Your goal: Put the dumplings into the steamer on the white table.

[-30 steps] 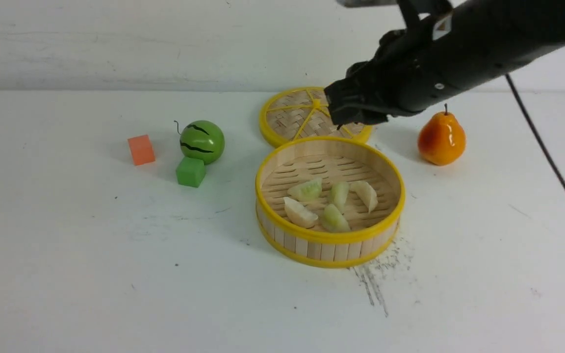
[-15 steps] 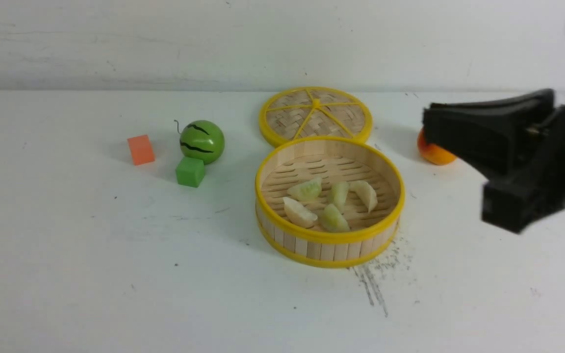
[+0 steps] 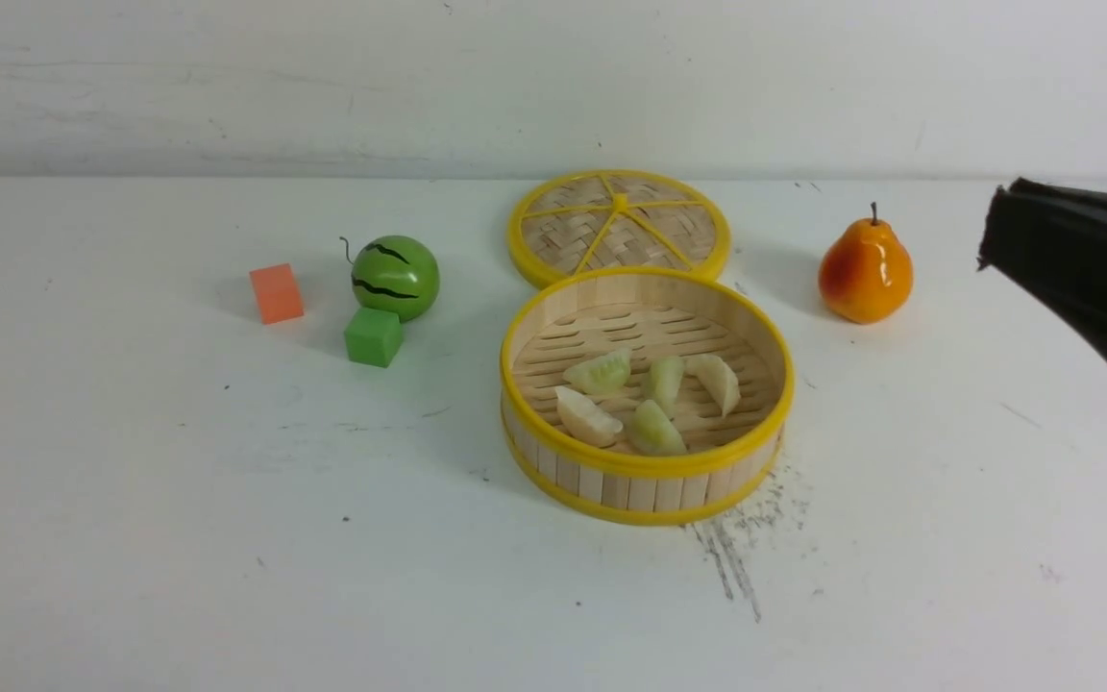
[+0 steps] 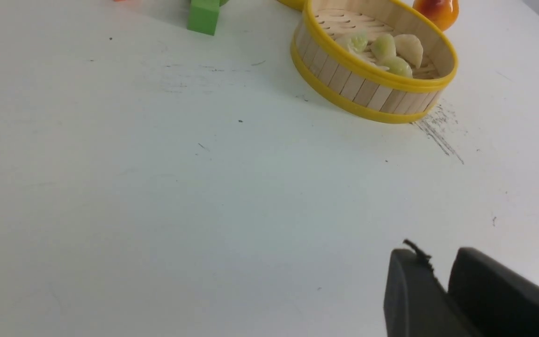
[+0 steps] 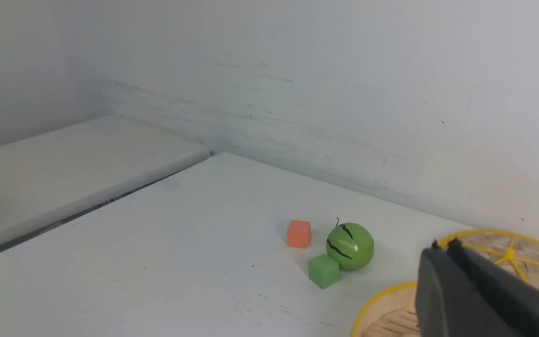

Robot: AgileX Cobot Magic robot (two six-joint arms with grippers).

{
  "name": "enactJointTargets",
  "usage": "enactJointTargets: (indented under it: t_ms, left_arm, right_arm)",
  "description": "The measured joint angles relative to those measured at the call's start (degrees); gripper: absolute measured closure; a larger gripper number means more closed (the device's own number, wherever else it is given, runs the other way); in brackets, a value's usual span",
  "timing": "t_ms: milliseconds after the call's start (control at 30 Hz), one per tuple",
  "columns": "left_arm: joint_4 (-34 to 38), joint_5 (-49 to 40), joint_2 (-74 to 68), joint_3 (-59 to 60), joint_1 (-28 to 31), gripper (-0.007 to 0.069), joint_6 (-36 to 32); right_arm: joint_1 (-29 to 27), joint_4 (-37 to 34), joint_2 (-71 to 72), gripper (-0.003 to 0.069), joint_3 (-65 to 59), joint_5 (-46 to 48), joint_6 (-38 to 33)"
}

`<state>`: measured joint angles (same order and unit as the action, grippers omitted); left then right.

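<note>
The round bamboo steamer [image 3: 647,466] with yellow rims stands mid-way across the white table [image 3: 227,529]. Several pale cream-green dumplings [image 3: 654,399] lie together on its slatted floor, also visible in the left wrist view as dumplings [image 4: 384,49] inside the steamer [image 4: 372,75]. My right gripper [image 3: 991,231] hangs at the far right, away from the steamer, shut and empty; its tips [image 5: 442,244] touch. My left gripper [image 4: 431,260] hovers over bare table near the front, its jaws a narrow gap apart with nothing between them. It is out of the front view.
The flat woven lid [image 3: 619,226] lies just behind the steamer. An orange pear [image 3: 865,273] stands to the right. A green toy watermelon [image 3: 396,278], a green cube [image 3: 374,336] and an orange cube [image 3: 276,293] sit to the left. Dark scratch marks [image 3: 731,557] run in front of the steamer.
My right arm has pulled back from above the lid to the far right edge of the front view, uncovering the pear. The dumplings and steamer have not moved.
</note>
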<state>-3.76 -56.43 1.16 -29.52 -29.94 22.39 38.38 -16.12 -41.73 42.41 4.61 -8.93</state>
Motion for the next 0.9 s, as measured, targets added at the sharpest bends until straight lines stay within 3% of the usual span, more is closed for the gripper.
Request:
enactJointTargets:
  t_ms: [367,633,833,900]
  left_arm:
    - [0.0,0.0,0.0,0.0,0.01,0.0491,0.0]
    - [0.0,0.0,0.0,0.0,0.01,0.0479,0.0]
    - [0.0,0.0,0.0,0.0,0.01,0.0473,0.0]
    - [0.0,0.0,0.0,0.0,0.01,0.047,0.0]
  right_arm:
    - [-0.72,0.66,0.78,0.0664,0.0,0.29,-0.86]
    - [-2.52,3.49,12.45,0.0664,-6.29,8.24,-1.94]
    - [-12.58,5.33,25.62,0.0664,-19.34,8.63,-1.43]
    - [-20.3,7.91,32.48,0.0664,-26.21,8.69,0.48]
